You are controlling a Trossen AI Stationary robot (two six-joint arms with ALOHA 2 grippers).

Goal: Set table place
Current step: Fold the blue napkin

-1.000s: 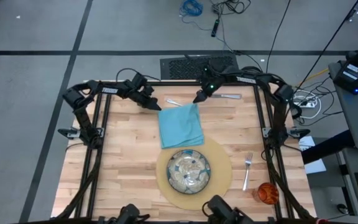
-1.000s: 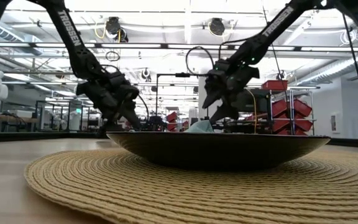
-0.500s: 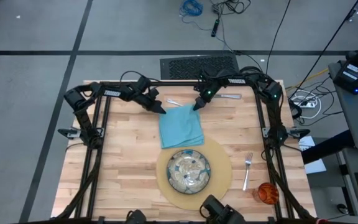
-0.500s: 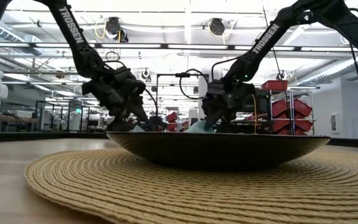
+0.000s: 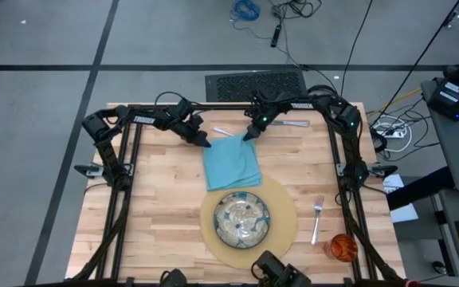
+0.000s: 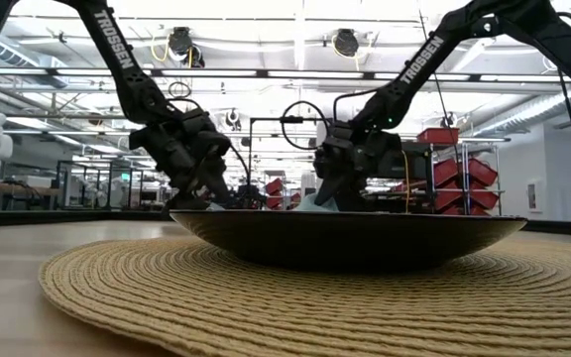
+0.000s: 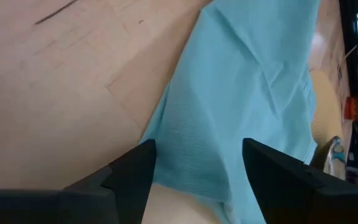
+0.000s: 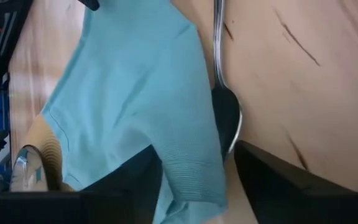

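Since a second ago the right gripper has dropped from above the far right corner of the teal napkin (image 5: 232, 160) onto it, and the left has shifted slightly at the far left corner, staying low; nothing else on the table (image 5: 158, 215) has shifted.

We note the napkin lies flat at the table's middle, toward the far edge, its near edge just overlapping the round tan placemat (image 5: 281, 231). On the placemat sits the blue-patterned plate (image 5: 242, 220). A fork (image 5: 317, 217) lies on bare wood just right of the placemat, and the orange cup (image 5: 343, 247) stands near the fork's handle end at the near right corner.

Left gripper (image 5: 204, 142): at the napkin's far left corner, fingers (image 7: 132, 171) spread, straddling the cloth edge in the left wrist view, not pinching.

Right gripper (image 5: 249, 135): at the napkin's far right corner, fingers (image 8: 272, 177) spread either side of the corner. The right wrist view shows a spoon (image 8: 225, 109) lying just beside that corner, its bowl between the fingers.

Another piece of cutlery (image 5: 292, 123) lies near the far edge, right of the right gripper; we cannot tell which piece.
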